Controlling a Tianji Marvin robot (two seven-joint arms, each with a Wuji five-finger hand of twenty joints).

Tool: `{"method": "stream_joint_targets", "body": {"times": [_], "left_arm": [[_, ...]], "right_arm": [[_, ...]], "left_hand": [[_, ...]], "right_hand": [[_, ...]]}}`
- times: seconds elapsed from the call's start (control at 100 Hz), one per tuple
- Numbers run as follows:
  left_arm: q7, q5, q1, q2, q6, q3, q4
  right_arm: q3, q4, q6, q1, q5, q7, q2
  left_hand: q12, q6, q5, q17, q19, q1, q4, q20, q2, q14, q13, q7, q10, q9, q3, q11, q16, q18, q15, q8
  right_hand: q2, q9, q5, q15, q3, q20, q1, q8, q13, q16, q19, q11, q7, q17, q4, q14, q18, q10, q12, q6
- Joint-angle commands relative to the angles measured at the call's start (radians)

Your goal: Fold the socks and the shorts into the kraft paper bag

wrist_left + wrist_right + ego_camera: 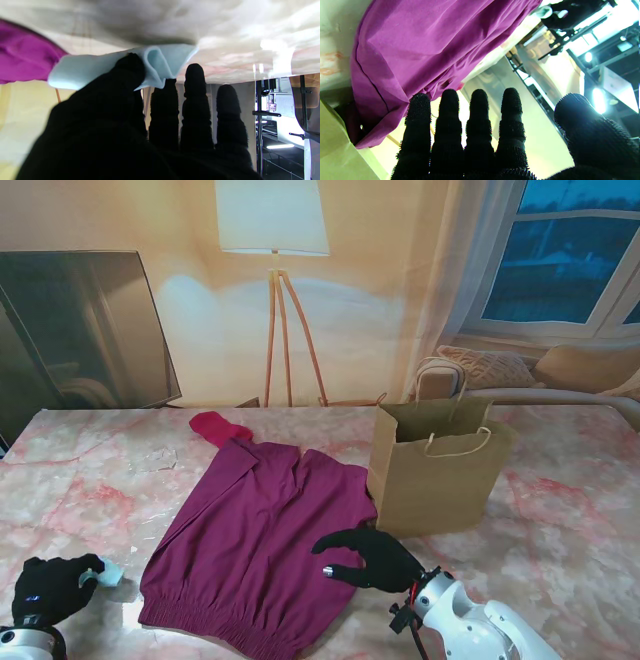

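Purple shorts (255, 535) lie spread flat in the middle of the table, waistband nearest me. A red sock (220, 426) lies at their far edge. The kraft paper bag (435, 470) stands upright and open to the right of the shorts. My left hand (55, 588), in a black glove, sits at the near left corner, thumb and fingers pinching a pale blue sock (105, 67). The purple shorts (22, 60) show beside it in the left wrist view. My right hand (370, 558) hovers with fingers spread over the shorts' right edge (420, 47), holding nothing.
A floor lamp (272, 240) and a dark screen (80, 330) stand behind the table. A sofa with a cushion (485, 367) lies beyond the bag. A clear plastic scrap (155, 457) rests on the marble table (570, 520) at the far left.
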Motion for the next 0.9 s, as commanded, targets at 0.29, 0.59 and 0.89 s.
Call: {"method": "stream_joint_targets", "body": {"times": [0.29, 0.59, 0.89], "left_arm": [[-0.028, -0.048, -0.024, -0.015, -0.033, 0.033, -0.213], [-0.107, -0.108, -0.107, -0.011, -0.064, 0.179, -0.316], [-0.089, -0.124, -0.249, -0.011, -0.061, 0.371, -0.277]], "right_arm": [[0.025, -0.046, 0.022, -0.008, -0.028, -0.033, -0.008], [0.046, -0.084, 0.027, -0.035, -0.096, -0.12, -0.017], [0.018, -0.097, 0.055, -0.038, -0.094, -0.199, -0.035]], "left_hand": [[0.018, 0.032, 0.031, 0.033, 0.045, 0.051, -0.018, 0.039, 0.045, 0.0, 0.112, 0.06, 0.033, 0.16, -0.028, 0.131, 0.038, 0.012, 0.083, 0.077], [0.036, 0.054, 0.048, 0.023, 0.031, 0.059, -0.012, 0.038, 0.049, 0.003, 0.111, 0.041, 0.037, 0.17, -0.047, 0.131, 0.042, 0.013, 0.067, 0.058], [0.041, 0.08, 0.087, 0.043, 0.047, 0.049, -0.005, 0.051, 0.016, 0.017, 0.138, 0.031, 0.048, 0.195, -0.023, 0.135, 0.051, 0.027, 0.079, 0.001]], "right_hand": [[-0.016, 0.022, -0.006, 0.025, 0.014, 0.029, 0.001, 0.0, 0.039, 0.016, 0.031, 0.012, 0.005, 0.01, 0.055, 0.001, -0.01, 0.011, 0.005, 0.013], [-0.234, -0.091, -0.139, 0.015, 0.122, 0.01, 0.026, -0.03, 0.025, 0.001, 0.015, 0.004, -0.055, 0.026, 0.012, 0.005, -0.021, 0.022, 0.005, 0.104], [-0.419, -0.221, -0.233, 0.003, 0.229, -0.036, 0.042, -0.075, -0.026, -0.04, -0.017, 0.042, -0.074, 0.037, -0.051, 0.048, -0.001, 0.062, 0.019, 0.183]]}}
